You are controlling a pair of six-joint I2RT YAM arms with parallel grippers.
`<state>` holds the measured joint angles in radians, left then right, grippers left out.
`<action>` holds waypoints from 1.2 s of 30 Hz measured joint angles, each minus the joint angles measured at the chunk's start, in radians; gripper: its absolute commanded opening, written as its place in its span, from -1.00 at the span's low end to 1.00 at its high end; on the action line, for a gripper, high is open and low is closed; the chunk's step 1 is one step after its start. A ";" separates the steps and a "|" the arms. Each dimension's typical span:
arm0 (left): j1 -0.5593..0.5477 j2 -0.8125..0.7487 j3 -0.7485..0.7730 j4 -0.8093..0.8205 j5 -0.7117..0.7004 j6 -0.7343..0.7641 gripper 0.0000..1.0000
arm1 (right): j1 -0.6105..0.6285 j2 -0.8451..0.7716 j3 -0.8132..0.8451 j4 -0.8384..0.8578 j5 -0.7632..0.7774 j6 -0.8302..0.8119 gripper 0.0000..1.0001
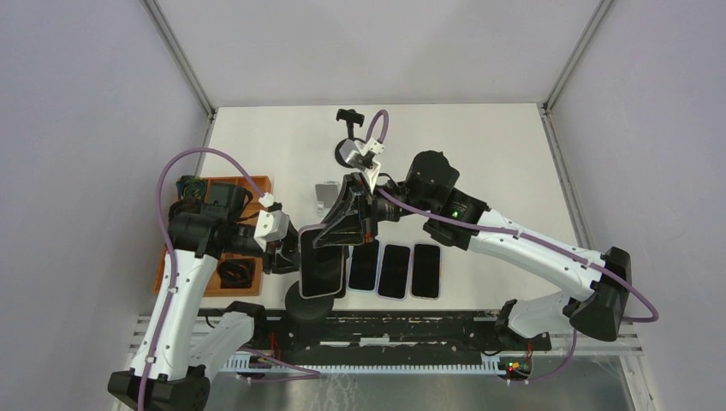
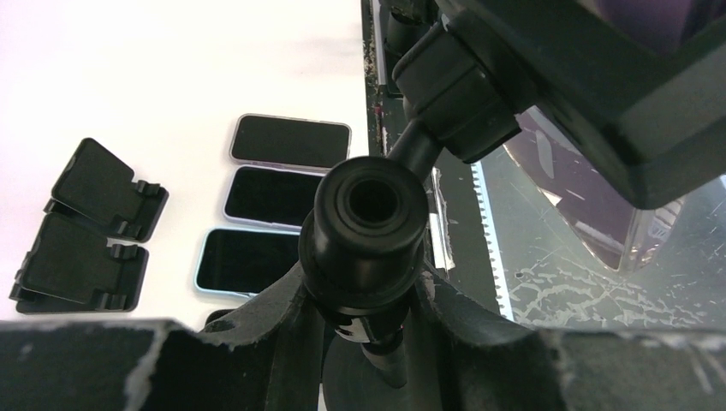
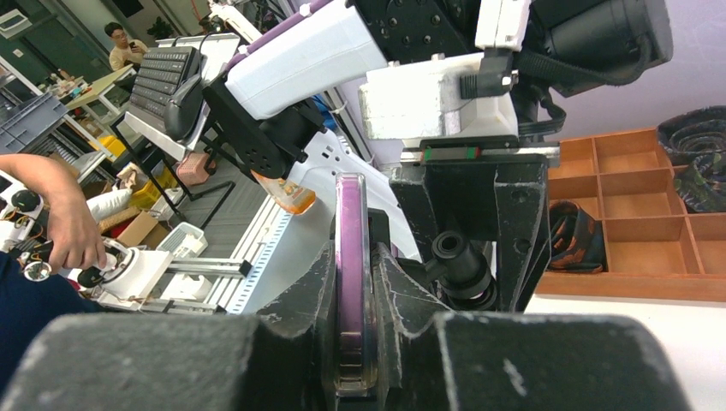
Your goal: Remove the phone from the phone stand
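**Top view**
- Phone (image 1: 318, 272): upright at lower centre of frame, seated in the phone stand (image 1: 300, 306). The stand's round base sits at the near edge of the table (image 1: 514, 163).
- Right claw (image 1: 338, 233): on the phone's upper edge, reaching in from the right.
- Left claw (image 1: 287, 254): on the stand's neck, reaching in from the left.
- Four spare phones (image 1: 394, 271): flat in a row, just right of the stand.
- Wooden tray (image 1: 257, 182): left of frame, partly under the left arm.
- Second tall stand (image 1: 347, 117): upper centre, well apart.

**Left wrist view**
- Left claw: clamped about the stand's stem beneath its ball knob, a finger on each side.
- Two folding stands (image 2: 103, 193): left of frame, beside the spare phones.

**Right wrist view**
- Right claw: closed on the phone's thin purple edge, which stands upright between the fingers at centre frame.

**Hazards (judged)**
- The cradle may keep its hold on the phone, so a slanted pull could twist the stand in the left claw or tip its base.
- The hold on a narrow edge may slip and drop the phone onto the spare phones.
- The two wrists sit close together, so a sideways pull risks a knock between them.
- The row of spare phones takes up the table just right of the stand, where the phone might be set down.
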<state>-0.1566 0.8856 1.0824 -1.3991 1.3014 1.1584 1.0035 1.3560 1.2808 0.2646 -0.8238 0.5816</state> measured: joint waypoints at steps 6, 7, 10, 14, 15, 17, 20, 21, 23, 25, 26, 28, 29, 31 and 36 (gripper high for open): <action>0.000 -0.013 -0.035 -0.006 -0.041 0.014 -0.96 | -0.016 -0.001 0.000 0.021 0.018 0.010 -1.00; 0.000 -0.016 -0.043 -0.009 -0.064 0.018 -0.96 | -0.028 -0.004 0.000 0.035 0.021 0.017 -1.00; 0.002 -0.021 -0.061 -0.008 -0.099 0.031 -0.96 | -0.069 -0.021 0.000 0.060 0.020 0.034 -1.00; 0.002 -0.024 -0.061 -0.005 -0.095 0.031 -0.96 | -0.084 -0.023 0.000 0.074 0.011 0.063 -1.00; 0.002 -0.024 -0.061 -0.008 -0.097 0.033 -0.96 | -0.089 -0.024 0.000 0.079 0.010 0.075 -1.00; 0.003 -0.027 -0.066 -0.024 -0.142 0.041 -0.96 | -0.122 -0.037 0.000 0.099 0.013 0.090 -1.00; 0.001 -0.030 -0.074 -0.038 -0.200 0.062 -0.96 | -0.202 -0.082 0.000 0.156 0.053 0.100 -1.00; 0.000 -0.030 -0.074 -0.040 -0.207 0.062 -0.96 | -0.228 -0.103 0.000 0.169 0.064 0.103 -1.00; 0.000 -0.031 -0.074 -0.040 -0.215 0.061 -0.96 | -0.265 -0.144 0.000 0.193 0.081 0.106 -1.00; -0.002 -0.032 -0.074 -0.035 -0.227 0.061 -0.96 | -0.281 -0.185 -0.005 0.202 0.082 0.109 -1.00; -0.002 -0.032 -0.074 -0.032 -0.229 0.059 -0.96 | -0.290 -0.206 -0.013 0.203 0.081 0.111 -1.00; -0.002 -0.033 -0.074 -0.018 -0.235 0.045 -0.96 | -0.303 -0.240 -0.032 0.203 0.078 0.113 -1.00; -0.002 -0.034 -0.074 -0.005 -0.241 0.034 -0.96 | -0.314 -0.255 -0.043 0.193 0.073 0.113 -1.00; -0.002 -0.035 -0.069 0.010 -0.254 0.019 -0.96 | -0.340 -0.274 -0.053 0.152 0.068 0.101 -1.00; -0.002 -0.036 -0.027 0.026 -0.257 -0.011 -0.96 | -0.418 -0.303 -0.056 -0.057 0.078 0.021 -1.00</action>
<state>-0.1585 0.8494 1.0550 -1.3735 1.0443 1.1473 0.5850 1.0534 1.2251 0.2073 -0.7456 0.6029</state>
